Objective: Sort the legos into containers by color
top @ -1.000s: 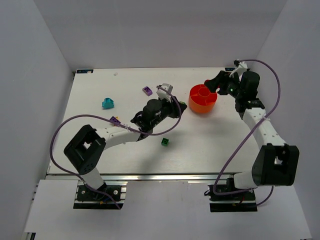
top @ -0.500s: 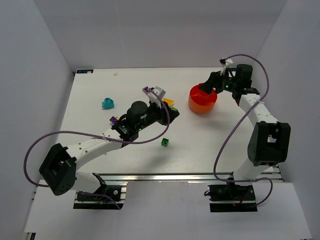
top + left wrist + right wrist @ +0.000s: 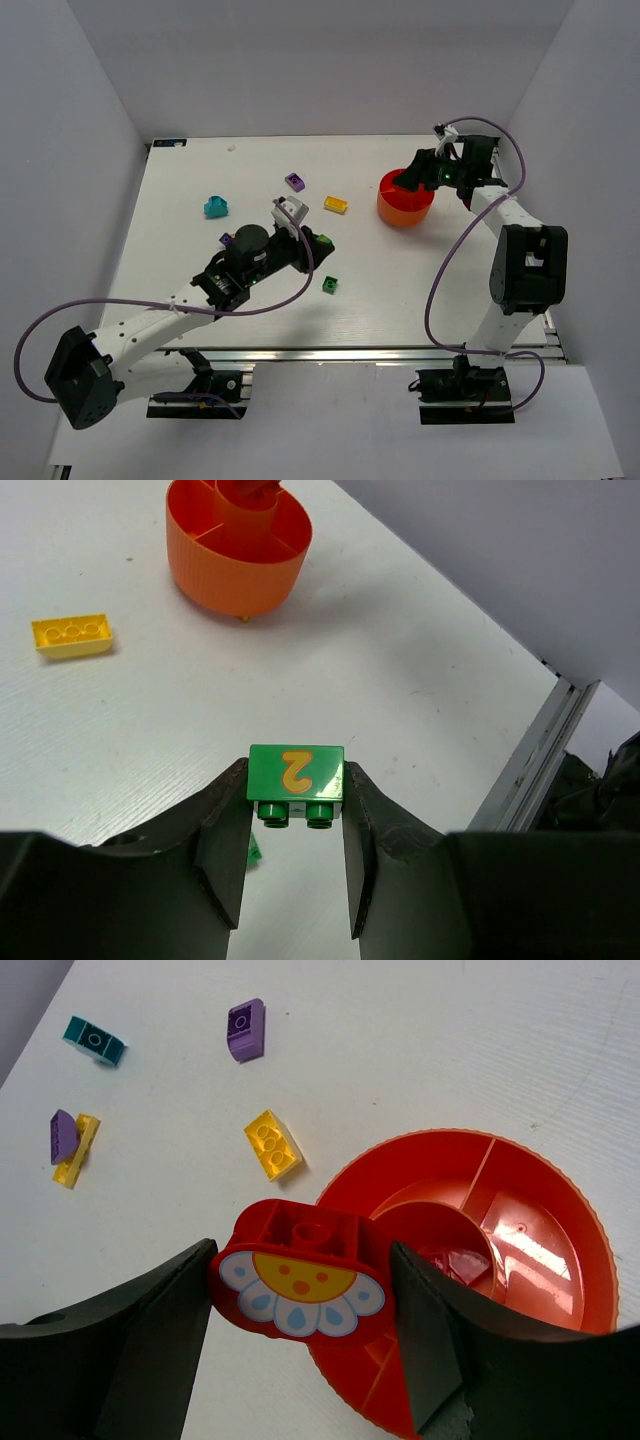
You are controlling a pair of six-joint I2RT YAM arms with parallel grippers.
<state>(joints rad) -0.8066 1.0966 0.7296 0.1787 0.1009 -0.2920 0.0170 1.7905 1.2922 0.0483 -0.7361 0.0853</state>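
My left gripper (image 3: 296,780) is shut on a green brick with a yellow "2" (image 3: 296,773) and holds it above the table, at mid-table in the top view (image 3: 318,240). My right gripper (image 3: 300,1270) is shut on a red brick with a flower face (image 3: 300,1278), held over the left rim of the orange bowl (image 3: 560,1260); the top view shows this gripper (image 3: 408,180) at the bowl (image 3: 405,208). The bowl's central cup holds red pieces (image 3: 455,1260). Loose on the table lie a yellow brick (image 3: 336,205), a purple brick (image 3: 295,181), a teal brick (image 3: 216,207) and a small green brick (image 3: 330,284).
A purple and a yellow piece lie together (image 3: 68,1143) left of my left arm, partly hidden in the top view (image 3: 228,240). The table's near edge and metal rail (image 3: 545,750) lie nearer than the green brick. White walls enclose the table.
My left gripper has pulled back left and toward the near edge with the green brick, uncovering the yellow brick. My right gripper has shifted slightly left over the bowl's rim.
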